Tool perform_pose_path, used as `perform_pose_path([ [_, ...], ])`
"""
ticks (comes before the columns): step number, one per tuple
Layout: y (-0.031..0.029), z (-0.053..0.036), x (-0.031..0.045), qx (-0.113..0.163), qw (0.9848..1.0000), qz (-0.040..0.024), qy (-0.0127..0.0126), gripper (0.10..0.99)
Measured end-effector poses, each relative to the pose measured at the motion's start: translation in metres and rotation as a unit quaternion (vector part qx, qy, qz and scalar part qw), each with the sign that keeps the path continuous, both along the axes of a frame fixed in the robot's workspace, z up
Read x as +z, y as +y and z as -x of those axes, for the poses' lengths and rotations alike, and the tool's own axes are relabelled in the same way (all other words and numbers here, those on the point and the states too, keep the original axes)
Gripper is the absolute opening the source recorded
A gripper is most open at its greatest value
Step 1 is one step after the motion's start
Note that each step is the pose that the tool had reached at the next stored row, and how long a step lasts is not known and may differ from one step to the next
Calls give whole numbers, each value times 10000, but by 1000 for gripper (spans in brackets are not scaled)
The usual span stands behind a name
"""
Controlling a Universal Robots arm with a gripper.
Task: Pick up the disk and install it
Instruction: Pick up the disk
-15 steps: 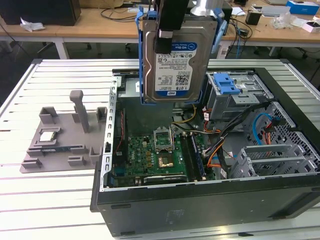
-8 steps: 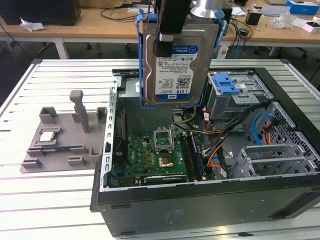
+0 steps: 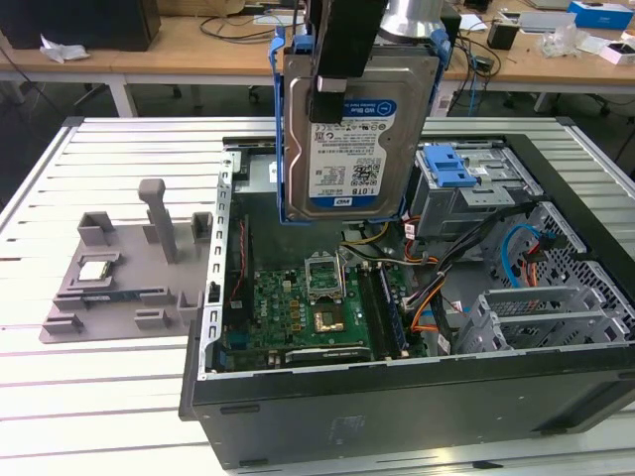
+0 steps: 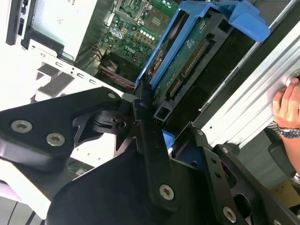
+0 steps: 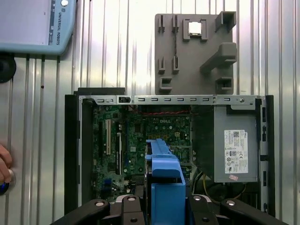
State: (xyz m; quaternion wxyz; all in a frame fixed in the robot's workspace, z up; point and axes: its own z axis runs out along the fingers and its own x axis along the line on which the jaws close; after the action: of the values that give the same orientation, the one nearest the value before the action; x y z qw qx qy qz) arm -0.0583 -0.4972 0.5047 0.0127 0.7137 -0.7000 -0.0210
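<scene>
The disk, a silver hard drive with a white and blue label in a bright blue frame, hangs upright above the open computer case. My gripper is shut on it from above, one black finger lying across the label. In the second wrist view the disk shows its green circuit-board side between the black fingers. In the first wrist view the disk's blue frame juts out over the motherboard. A metal drive cage with a blue latch sits in the case just to the exterior view's right of the disk.
A grey fixture plate carrying a small silver chip lies on the slatted table at the exterior view's left. Cables and a power supply crowd the case. A person's hand rests on the table rail. A teach pendant lies nearby.
</scene>
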Motion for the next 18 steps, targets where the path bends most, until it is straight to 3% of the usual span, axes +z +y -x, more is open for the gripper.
perform_pose_path([
  [14, -156, 0, -14, 0, 10000, -1, 0, 369],
  [18, -238, 0, -19, 0, 10000, 0, 0, 369],
])
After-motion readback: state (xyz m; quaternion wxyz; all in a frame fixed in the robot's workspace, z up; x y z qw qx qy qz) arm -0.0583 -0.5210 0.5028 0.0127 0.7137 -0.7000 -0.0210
